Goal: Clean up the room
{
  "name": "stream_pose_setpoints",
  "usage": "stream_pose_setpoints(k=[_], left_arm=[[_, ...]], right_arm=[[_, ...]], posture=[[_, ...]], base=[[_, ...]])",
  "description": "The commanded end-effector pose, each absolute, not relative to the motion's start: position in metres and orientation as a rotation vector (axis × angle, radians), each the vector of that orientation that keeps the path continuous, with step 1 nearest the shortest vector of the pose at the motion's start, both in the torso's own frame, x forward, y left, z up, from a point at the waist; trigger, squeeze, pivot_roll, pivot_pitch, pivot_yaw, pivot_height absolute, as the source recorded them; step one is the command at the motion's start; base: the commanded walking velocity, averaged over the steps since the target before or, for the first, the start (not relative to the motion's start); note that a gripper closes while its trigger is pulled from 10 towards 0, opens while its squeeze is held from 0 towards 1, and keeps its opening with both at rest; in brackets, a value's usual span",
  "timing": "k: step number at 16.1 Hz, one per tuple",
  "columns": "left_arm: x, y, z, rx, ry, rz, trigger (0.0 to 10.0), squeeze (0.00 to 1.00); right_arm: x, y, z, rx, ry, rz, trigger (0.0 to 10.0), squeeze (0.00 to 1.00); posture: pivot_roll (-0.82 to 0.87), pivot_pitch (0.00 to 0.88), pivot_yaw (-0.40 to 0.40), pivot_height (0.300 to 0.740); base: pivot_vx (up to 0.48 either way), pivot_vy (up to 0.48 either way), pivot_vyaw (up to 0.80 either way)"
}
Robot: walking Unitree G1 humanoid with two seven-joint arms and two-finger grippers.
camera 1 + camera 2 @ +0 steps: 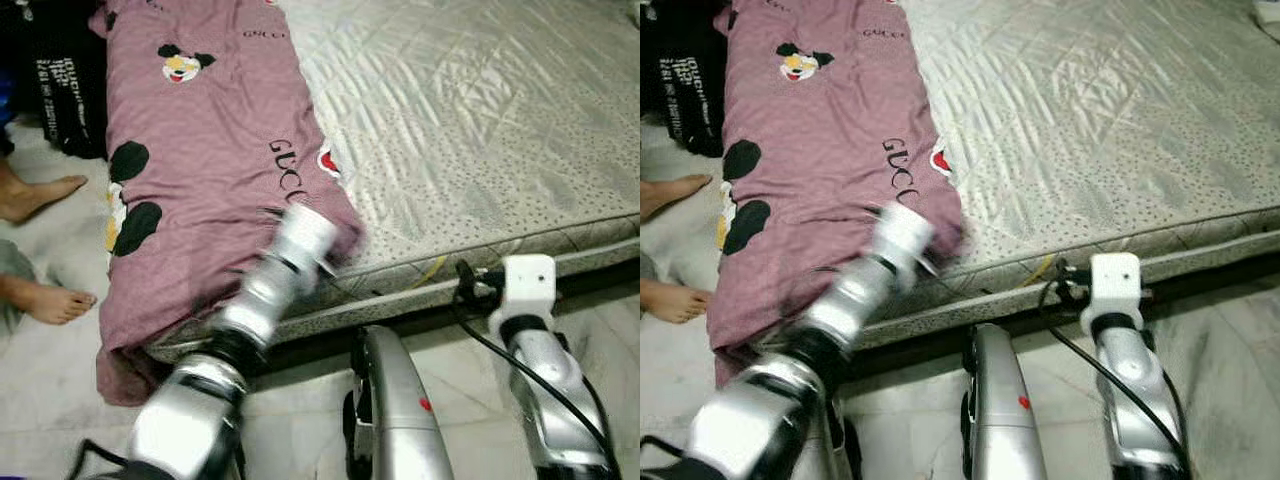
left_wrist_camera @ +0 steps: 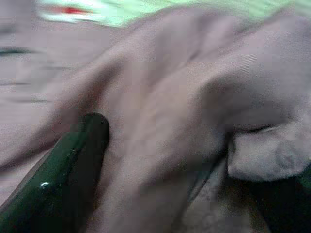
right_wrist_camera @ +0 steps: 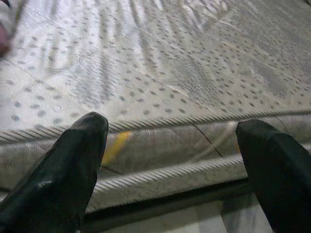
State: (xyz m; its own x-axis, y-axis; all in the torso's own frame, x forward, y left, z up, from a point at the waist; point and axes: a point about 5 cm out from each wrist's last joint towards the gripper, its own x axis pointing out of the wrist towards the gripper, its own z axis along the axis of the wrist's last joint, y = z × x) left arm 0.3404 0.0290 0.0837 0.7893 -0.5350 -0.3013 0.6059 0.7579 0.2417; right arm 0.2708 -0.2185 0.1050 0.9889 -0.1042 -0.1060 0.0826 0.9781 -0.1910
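- Left gripper [image 2: 165,160], fingers spread wide, presses into the mauve cartoon-print cotton sheet [image 1: 210,150] at the pale quilted mattress [image 1: 480,130] corner.
- Right gripper [image 3: 170,145], parted wide and holding nothing, hangs before the mattress edge.

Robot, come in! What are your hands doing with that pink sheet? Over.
Left tool open, pressed into pink sheet at mattress edge. Right tool open, facing mattress side. Person's feet nearby.

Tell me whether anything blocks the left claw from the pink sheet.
Nothing visible does. The left claw is already against the pink sheet at the mattress corner, its fingers pressed into the fabric.
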Motion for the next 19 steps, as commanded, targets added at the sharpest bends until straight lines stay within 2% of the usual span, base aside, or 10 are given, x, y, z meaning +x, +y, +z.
stream_pose_setpoints(k=[1, 2, 4, 8, 11, 13, 14, 15, 18, 19], left_arm=[[0.328, 0.017, 0.072, 0.376, 0.238, -0.743, 10.0, 0.0], [0.304, -0.002, 0.058, 0.409, 0.244, -0.943, 10.0, 0.0], [0.291, -0.011, 0.049, 0.421, 0.245, -1.04, 10.0, 0.0], [0.291, -0.015, 0.061, 0.428, 0.138, -1.048, 10.0, 0.0], [0.311, -0.009, 0.101, 0.381, -0.097, -0.902, 10.0, 0.0], [0.338, 0.018, 0.145, 0.253, -0.26, -0.626, 10.0, 0.0], [0.352, 0.041, 0.152, 0.204, -0.234, -0.47, 10.0, 0.0], [0.365, 0.068, 0.138, 0.177, -0.093, -0.348, 10.0, 0.0], [0.364, 0.111, 0.084, 0.194, 0.29, -0.222, 10.0, 0.0], [0.353, 0.119, 0.06, 0.25, 0.417, -0.268, 10.0, 0.0]], right_arm=[[0.268, -0.219, 0.099, -0.19, 0.138, -0.1, 10.0, 0.0], [0.269, -0.216, 0.098, -0.183, 0.135, -0.101, 10.0, 0.0], [0.272, -0.214, 0.098, -0.178, 0.133, -0.101, 10.0, 0.0], [0.278, -0.209, 0.096, -0.166, 0.127, -0.1, 10.0, 0.0], [0.281, -0.204, 0.095, -0.154, 0.118, -0.099, 10.0, 0.0], [0.281, -0.202, 0.095, -0.145, 0.106, -0.107, 10.0, 0.0], [0.281, -0.203, 0.096, -0.141, 0.101, -0.114, 10.0, 0.0], [0.28, -0.206, 0.095, -0.127, 0.114, -0.13, 10.0, 0.0], [0.278, -0.206, 0.097, -0.129, 0.112, -0.127, 10.0, 0.0], [0.277, -0.209, 0.099, -0.136, 0.106, -0.133, 10.0, 0.0]], posture=[[-0.09, 0.179, -0.017, 0.522], [-0.09, 0.172, -0.013, 0.522], [-0.08, 0.166, -0.01, 0.522], [-0.06, 0.151, -0.006, 0.522], [-0.05, 0.141, 0.002, 0.522], [-0.04, 0.138, 0.007, 0.522], [-0.05, 0.137, 0.009, 0.522], [-0.05, 0.137, 0.01, 0.522], [-0.06, 0.135, 0.012, 0.522], [-0.08, 0.131, 0.012, 0.522]], base=[[0.0, 0.0, 0.0], [0.0, 0.0, 0.0], [0.0, 0.0, 0.0], [0.0, 0.0, 0.0], [0.0, 0.0, 0.0], [0.0, 0.0, 0.0], [0.0, 0.0, 0.0], [0.0, 0.0, 0.0], [0.0, 0.0, 0.0], [0.0, 0.0, 0.0]])
